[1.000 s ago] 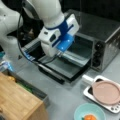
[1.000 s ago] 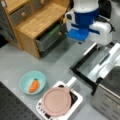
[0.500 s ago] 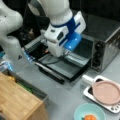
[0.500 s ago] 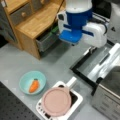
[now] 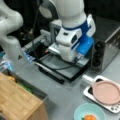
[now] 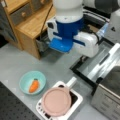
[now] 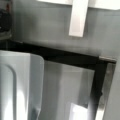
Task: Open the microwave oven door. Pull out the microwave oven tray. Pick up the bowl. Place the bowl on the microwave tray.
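Note:
The silver microwave oven (image 5: 108, 47) (image 6: 107, 100) stands with its door (image 5: 53, 75) (image 6: 82, 71) folded down flat. A grey microwave tray (image 6: 106, 61) with a rounded corner (image 7: 20, 87) sticks out over the black-framed door (image 7: 96, 75). My gripper (image 7: 77, 62) hangs above the door, open and holding nothing. A pan's white handle (image 7: 78, 17) shows at the wrist view's top. In both front views the blue-and-white hand (image 5: 71, 43) (image 6: 67, 35) hides the fingers. The turquoise bowl (image 5: 90, 113) (image 6: 32, 82), with an orange lump in it, sits on the table apart from the gripper.
A pink pan with a white handle lies on a white hotplate between the bowl and the oven. A wooden drawer cabinet (image 5: 20, 100) (image 6: 30, 22) stands close to the door's far side.
The arm has swung sideways over the open door, towards the side where the bowl sits. Door, tray, bowl and pan have stayed put.

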Robot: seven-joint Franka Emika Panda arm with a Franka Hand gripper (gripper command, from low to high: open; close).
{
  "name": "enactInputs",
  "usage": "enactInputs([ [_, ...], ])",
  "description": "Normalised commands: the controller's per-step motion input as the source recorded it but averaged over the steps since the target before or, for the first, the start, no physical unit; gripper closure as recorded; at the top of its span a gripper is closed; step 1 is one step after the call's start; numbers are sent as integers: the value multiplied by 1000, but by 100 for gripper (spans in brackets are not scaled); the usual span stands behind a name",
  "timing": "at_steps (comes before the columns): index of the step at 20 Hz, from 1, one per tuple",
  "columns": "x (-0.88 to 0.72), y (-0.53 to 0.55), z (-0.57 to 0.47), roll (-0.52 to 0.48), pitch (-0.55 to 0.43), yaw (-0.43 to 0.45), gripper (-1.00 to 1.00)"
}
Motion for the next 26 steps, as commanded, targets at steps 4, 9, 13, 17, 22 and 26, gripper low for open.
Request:
enactInputs([
  [4, 419, -339, 198, -129, 257, 57, -100],
  [9, 617, -411, 125, -122, 236, 118, -100],
  [13, 668, -417, 130, -142, 214, 234, -100],
  [17, 571, -386, 134, -165, 205, 274, -100],
  [22, 492, -404, 113, -181, 204, 269, -100],
  [26, 483, -413, 94, -200, 185, 250, -100],
])
